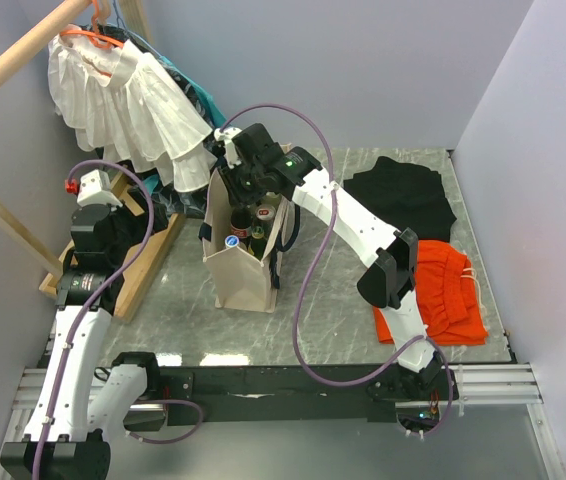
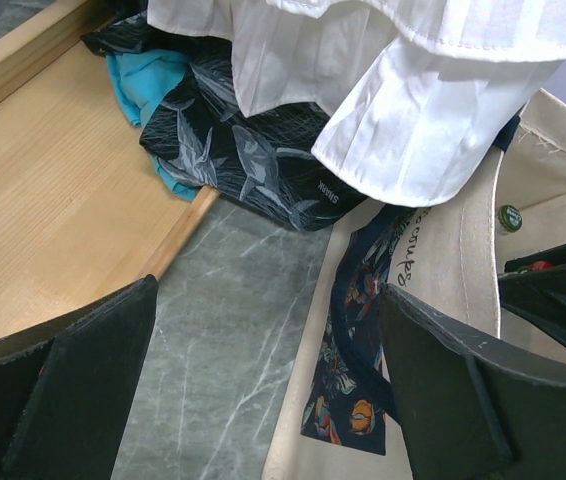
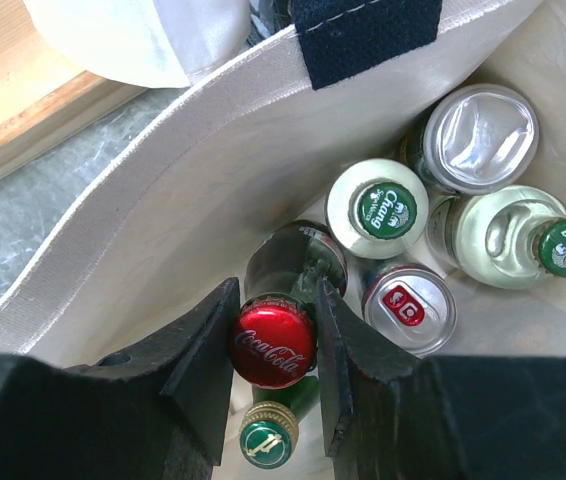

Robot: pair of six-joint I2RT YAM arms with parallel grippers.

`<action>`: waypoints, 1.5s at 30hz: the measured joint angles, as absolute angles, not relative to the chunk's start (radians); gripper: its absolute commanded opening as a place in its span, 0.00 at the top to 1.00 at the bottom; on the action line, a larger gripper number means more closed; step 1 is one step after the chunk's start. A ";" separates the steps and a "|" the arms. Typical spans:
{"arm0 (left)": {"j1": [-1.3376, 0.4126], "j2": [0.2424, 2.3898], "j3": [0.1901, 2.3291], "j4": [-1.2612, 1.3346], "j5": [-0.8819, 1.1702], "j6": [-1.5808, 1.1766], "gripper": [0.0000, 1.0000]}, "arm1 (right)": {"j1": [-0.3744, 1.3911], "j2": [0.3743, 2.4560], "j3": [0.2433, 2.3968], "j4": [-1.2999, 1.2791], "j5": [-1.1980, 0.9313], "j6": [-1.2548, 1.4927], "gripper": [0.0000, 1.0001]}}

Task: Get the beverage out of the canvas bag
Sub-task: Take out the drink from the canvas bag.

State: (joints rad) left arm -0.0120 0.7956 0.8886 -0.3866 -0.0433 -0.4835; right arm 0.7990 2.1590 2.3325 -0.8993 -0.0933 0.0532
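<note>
Marble table [image 1: 193,330], bag [image 1: 238,275] upright. My right gripper [image 3: 275,360] clamps cola bottle [image 3: 293,262] cap for straight lift; left gripper [image 2: 268,290] wide, left of bag.

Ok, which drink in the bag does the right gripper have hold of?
The red-capped Coca-Cola bottle, pinched at its cap; the green-capped bottles and silver-topped drinks sit free.

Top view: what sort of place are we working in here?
Probably a mocked-up test booth, not a real room: plain partition walls close around a marble-look table, with a wooden clothes rail and hanging white garment as props.
</note>
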 measured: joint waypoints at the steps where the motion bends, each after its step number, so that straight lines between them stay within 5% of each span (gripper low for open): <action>1: -0.012 0.796 0.889 -0.387 -0.043 -0.484 0.04 | 0.799 2.159 2.334 -0.900 -0.092 0.053 1.00; 45: -0.012 0.789 0.889 -0.390 -0.045 -0.483 0.04 | 0.878 2.071 2.198 -0.824 0.031 -0.008 1.00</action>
State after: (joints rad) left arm -0.0116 0.7891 0.8894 -0.3897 -0.0452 -0.4828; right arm 0.8776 2.0708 2.1983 -0.8238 0.0307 -0.0082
